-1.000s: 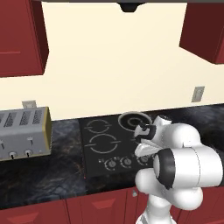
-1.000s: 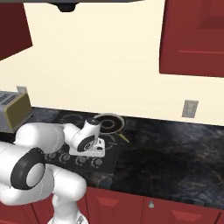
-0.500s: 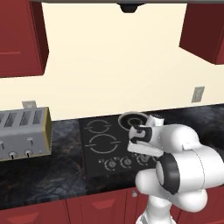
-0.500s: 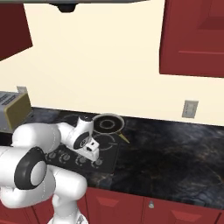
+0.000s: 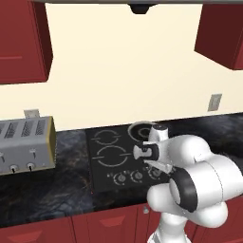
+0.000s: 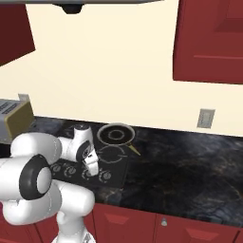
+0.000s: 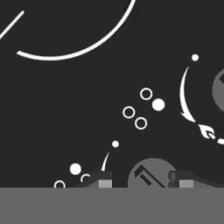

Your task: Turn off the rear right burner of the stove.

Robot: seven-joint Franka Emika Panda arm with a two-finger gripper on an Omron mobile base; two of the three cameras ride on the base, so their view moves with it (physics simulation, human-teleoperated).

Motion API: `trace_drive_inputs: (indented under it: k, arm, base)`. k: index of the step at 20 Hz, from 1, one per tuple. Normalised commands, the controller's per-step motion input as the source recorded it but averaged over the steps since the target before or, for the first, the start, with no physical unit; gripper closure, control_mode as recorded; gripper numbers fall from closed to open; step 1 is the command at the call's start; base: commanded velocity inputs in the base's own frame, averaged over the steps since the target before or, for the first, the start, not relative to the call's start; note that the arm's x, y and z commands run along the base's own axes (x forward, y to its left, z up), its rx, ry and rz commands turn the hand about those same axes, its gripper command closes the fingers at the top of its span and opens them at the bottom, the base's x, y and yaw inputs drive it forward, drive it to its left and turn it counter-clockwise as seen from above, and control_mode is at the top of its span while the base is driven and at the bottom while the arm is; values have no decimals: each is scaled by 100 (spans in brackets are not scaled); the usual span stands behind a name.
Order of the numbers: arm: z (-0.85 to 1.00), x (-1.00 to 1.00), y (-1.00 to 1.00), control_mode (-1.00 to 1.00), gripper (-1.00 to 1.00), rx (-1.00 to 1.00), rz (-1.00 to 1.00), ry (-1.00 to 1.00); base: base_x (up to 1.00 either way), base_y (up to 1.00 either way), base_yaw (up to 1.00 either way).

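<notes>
Jaws (image 7: 142, 180) are sitting spread apart, one tip on either side of a grey knob (image 7: 151, 173) in the stove's (image 5: 102, 173) front knob row; whether the tips are touching it, can't tell. Nothing is being clamped. Rear right burner (image 6: 115, 134) is lying behind the hand, at the stove's far right corner, near the wall. Toaster (image 5: 26, 146) is standing on the worktop (image 6: 190, 166), well left.

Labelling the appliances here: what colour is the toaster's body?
Silver-grey on its front and top, with a yellow side panel; the toaster shows best in the left base view.
</notes>
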Motion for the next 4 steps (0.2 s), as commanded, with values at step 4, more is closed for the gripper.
trace_drive_inputs:
  k: [4]
  arm:
    - [-47,-53,26,-100,100,-2,-69,10]
  base:
    - [0,0,0]
